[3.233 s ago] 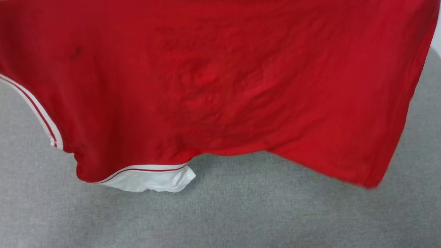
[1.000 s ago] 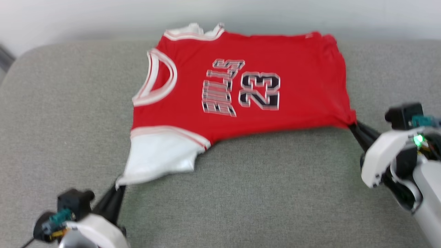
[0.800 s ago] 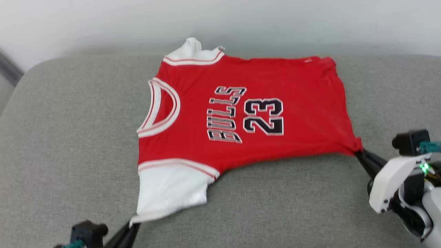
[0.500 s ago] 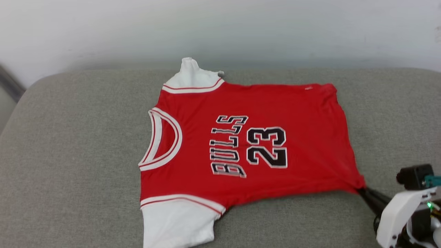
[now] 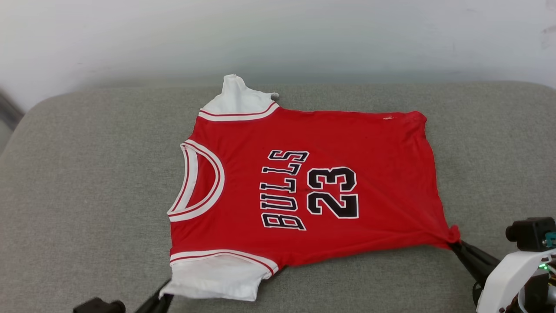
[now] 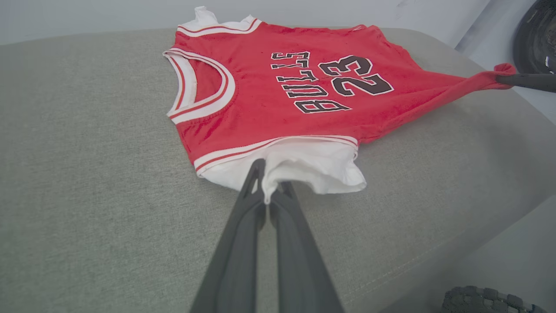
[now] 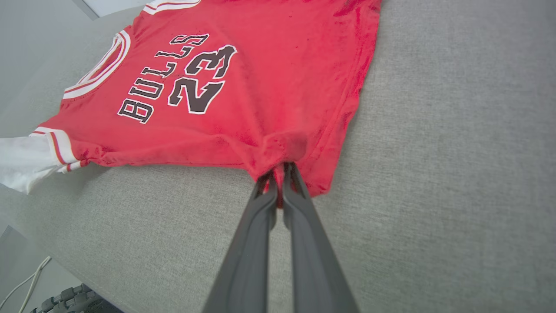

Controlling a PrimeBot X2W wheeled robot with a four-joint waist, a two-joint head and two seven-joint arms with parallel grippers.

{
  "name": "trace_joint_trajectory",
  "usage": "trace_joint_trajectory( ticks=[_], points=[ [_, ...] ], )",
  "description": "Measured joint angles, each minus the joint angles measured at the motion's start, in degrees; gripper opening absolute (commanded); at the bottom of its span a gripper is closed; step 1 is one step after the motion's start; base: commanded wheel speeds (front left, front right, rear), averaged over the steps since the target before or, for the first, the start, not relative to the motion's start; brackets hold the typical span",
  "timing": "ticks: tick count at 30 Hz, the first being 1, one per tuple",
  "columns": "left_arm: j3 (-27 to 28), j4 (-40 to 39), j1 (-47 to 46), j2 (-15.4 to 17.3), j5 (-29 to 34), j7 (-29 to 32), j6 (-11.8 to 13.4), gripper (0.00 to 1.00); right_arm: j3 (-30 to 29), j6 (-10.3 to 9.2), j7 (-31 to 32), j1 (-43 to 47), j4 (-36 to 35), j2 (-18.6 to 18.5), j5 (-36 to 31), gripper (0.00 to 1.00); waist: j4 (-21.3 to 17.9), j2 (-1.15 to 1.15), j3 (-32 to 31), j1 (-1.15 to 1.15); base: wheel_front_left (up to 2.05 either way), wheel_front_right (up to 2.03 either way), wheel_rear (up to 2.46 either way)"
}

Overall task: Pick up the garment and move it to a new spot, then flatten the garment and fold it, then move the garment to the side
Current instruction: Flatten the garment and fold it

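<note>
Two of the task's steps look unfinished and one looks close to done; the garment (image 5: 312,174) lies front up on the grey cushion (image 5: 87,195), its collar (image 5: 197,182) toward the robot's left and its bottom edge toward the right, so the move to a new spot appears made and the flattening appears to be the step in hand; the left gripper (image 6: 270,182) is clamped on the edge of the near white sleeve (image 6: 317,165), and the right gripper (image 7: 280,174) is clamped on the near hem corner (image 7: 282,145), which bunches into a small knot at the fingertips; between the two pinches the near side of the body is drawn taut, with the hem corner pulled out into a point that seems lifted a little off the cushion in the left wrist view; the chest, with its black lettering (image 5: 281,202), lies fairly smooth, while the far sleeve (image 5: 236,98) stands up crumpled near the cushion's back edge and the near sleeve is rumpled; no fold is made yet, and the shift to the side is also left to do; the cushion is a broad pad of woven grey cloth with rounded corners; a pale plain wall (image 5: 278,34) rises right behind it; a dark treaded wheel (image 6: 486,300) shows low beside the cushion in the left wrist view, and a thin light cable (image 7: 21,278) lies on the floor in the right wrist view.
</note>
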Motion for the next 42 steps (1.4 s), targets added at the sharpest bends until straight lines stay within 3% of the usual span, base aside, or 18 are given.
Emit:
trace_joint_trajectory(
  ticks=[8, 13, 27, 38, 39, 40, 41, 42],
  points=[
    [3.4, -1.8, -8.8, 1.3, 0.8, -0.4, -0.9, 0.0, -2.1, 0.0, 2.2, -3.5, -2.4, 0.4, -3.1, 0.0, -0.4, 0.0, 3.3, 0.01, 0.0, 0.0, 0.0],
    [4.1, 0.4, -16.4, 1.3, 0.9, 0.8, -2.7, 0.0, -1.5, 0.0, 4.1, -7.7, -1.7, 1.7, -4.8, 0.0, -0.7, 0.0, 6.1, 0.01, 0.0, 0.0, 0.0],
    [2.2, 19.7, -37.4, -3.2, 1.8, 2.1, -8.4, 0.0, -0.9, 0.0, 7.0, -18.9, 5.4, 4.2, -8.9, 0.0, -0.5, 0.0, 14.5, 0.02, 0.0, 0.0, 0.0],
    [-3.4, 34.7, -44.9, -7.5, 5.1, 0.8, -10.7, 0.0, 1.7, 0.0, 6.4, -21.2, 9.9, 4.8, -10.2, 0.0, -0.2, 0.0, 16.3, 0.02, 0.0, 0.0, 0.0],
    [-3.3, 36.0, -45.2, -8.2, 5.0, -0.1, -10.7, 0.2, 1.8, 0.01, 6.1, -21.2, 10.3, 4.8, -10.5, 0.0, -0.2, 0.0, 16.1, 0.02, 0.0, 0.0, 0.0],
    [-3.3, 37.1, -45.4, -8.7, 5.1, -0.9, -10.5, 0.95, 1.9, 0.01, 5.7, -21.2, 10.7, 4.8, -10.5, 0.0, -0.2, 0.0, 15.8, 0.02, 0.0, 0.0, 0.0],
    [-3.3, 38.3, -45.6, -9.0, 5.0, -1.4, -10.5, 1.0, 1.7, 0.0, 5.2, -21.2, 11.1, 4.9, -10.6, 0.34, -0.2, 0.0, 15.5, 0.02, 0.0, 0.0, 0.0],
    [-3.2, 39.3, -45.7, -9.5, 5.0, -2.1, -10.4, 1.0, 1.4, 0.0, 4.8, -21.2, 11.5, 5.1, -10.7, 1.0, -0.2, 0.0, 15.1, 0.02, 0.0, 0.0, 0.0]
  ],
)
